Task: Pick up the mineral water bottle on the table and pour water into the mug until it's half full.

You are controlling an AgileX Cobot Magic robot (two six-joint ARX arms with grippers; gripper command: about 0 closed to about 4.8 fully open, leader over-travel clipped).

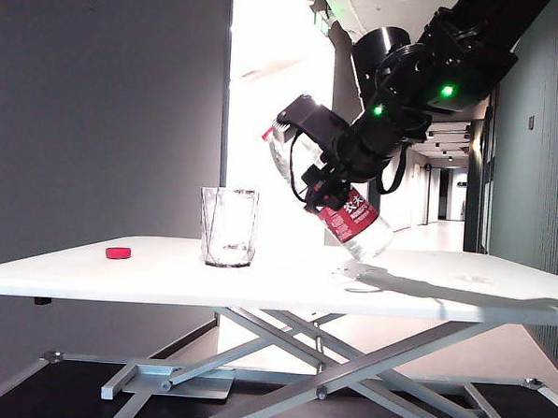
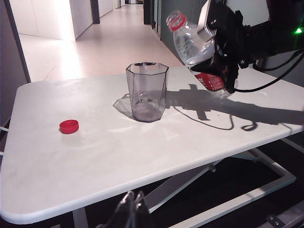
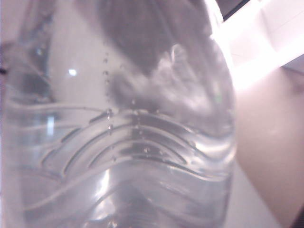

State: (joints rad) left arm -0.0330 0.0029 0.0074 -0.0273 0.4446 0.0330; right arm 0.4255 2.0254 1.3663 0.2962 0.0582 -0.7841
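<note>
Clear bottle (image 1: pixel 329 188), cap off, is clamped in the right gripper (image 1: pixel 332 174) and tipped toward the mug (image 1: pixel 228 227) mid-table to pour, while the left gripper (image 2: pixel 134 202) sits pinched together by the near edge.

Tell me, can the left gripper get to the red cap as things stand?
Probably yes. The left gripper sits shut at the near table edge, and bare tabletop lies between it and the red cap; the right gripper holds the bottle far away.
</note>
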